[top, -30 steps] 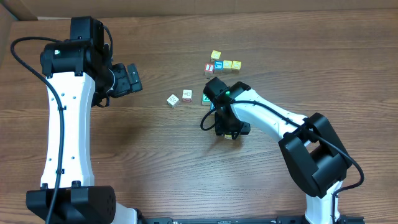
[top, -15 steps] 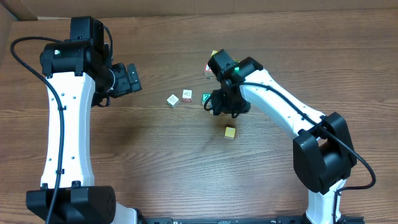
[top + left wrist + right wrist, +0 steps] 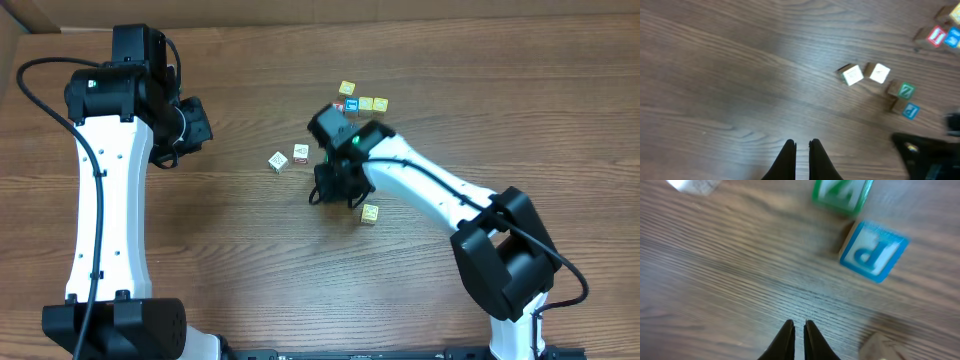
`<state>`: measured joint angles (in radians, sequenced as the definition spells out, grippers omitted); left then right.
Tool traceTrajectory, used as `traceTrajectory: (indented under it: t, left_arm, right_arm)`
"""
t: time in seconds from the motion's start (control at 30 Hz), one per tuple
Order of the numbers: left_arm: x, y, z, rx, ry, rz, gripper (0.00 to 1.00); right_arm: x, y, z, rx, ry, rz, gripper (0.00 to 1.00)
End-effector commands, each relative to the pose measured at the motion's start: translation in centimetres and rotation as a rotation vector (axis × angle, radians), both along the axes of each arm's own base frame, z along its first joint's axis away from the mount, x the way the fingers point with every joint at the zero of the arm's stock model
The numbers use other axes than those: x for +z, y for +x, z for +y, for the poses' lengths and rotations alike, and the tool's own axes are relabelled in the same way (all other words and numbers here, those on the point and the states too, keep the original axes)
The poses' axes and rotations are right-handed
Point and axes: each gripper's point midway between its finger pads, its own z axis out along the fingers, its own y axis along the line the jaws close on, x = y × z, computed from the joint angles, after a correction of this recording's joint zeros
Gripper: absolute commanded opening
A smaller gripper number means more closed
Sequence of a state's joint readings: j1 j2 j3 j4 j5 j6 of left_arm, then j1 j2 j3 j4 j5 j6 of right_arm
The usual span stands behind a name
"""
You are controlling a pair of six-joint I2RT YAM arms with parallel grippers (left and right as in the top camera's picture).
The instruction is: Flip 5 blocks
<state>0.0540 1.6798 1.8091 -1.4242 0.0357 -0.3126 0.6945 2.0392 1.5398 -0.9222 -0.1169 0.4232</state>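
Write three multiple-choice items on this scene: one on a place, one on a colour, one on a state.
1. Where is the P block?
A) in a claw
B) on the table, next to the Z block
C) stacked on another block

2. What colour is the Z block's lettered face?
A) green
B) red
C) yellow

3. How is the right claw?
A) wide open
B) shut on the P block
C) shut, empty

Answers:
1 B: both cubes sit side by side on the wood.
2 A: both wrist views show green.
3 C: its fingers nearly meet with nothing between.
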Motion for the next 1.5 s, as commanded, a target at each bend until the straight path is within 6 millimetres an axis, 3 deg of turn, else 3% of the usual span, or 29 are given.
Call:
traceTrajectory:
  t: [0.0,0.13,0.27,0.4,0.77,1.0,1.23,1.47]
  left_arm:
    - [-1.1,0.8,-1.7,-0.032,-0.066,0.021,0.04]
    - [-3.3,1.4,-3.1,-0.069,-0.071,0.085,0.04]
    - [-6.3,2.0,-4.9,-0.114,-0.069,0.165,0.04]
    - [-9.4,3.3,-6.3,-0.155,-0.065,0.211,0.04]
    - [-16.6,7.3,-8.7,-0.191,-0.157,0.226,0.04]
    - [-21.0,7.7,-10.0,-0.201,-0.223,0.283,0.04]
    - [-22.4,6.3,-12.9,-0.275,-0.336,0.348,0.04]
    - [-21.6,5.7,-17.2,-0.344,-0.459,0.340,0.04]
  right_arm:
    - [-1.6,0.3,-1.3,-0.067,-0.036,-0.032,0.10]
    - [-2.5,1.3,-0.7,-0.073,0.005,-0.084,0.10]
    - [-2.0,2.6,0.4,-0.075,0.055,-0.141,0.10]
    - [-1.9,3.6,0.1,-0.089,0.038,-0.187,0.10]
    - [-3.3,1.9,-1.4,-0.139,-0.029,-0.101,0.08]
    - [-3.4,3.1,-2.3,-0.161,-0.080,-0.166,0.09]
    - [-5.0,4.2,-1.7,-0.166,-0.072,-0.189,0.15]
    - [-4.0,7.1,-1.3,-0.208,0.006,-0.263,0.23]
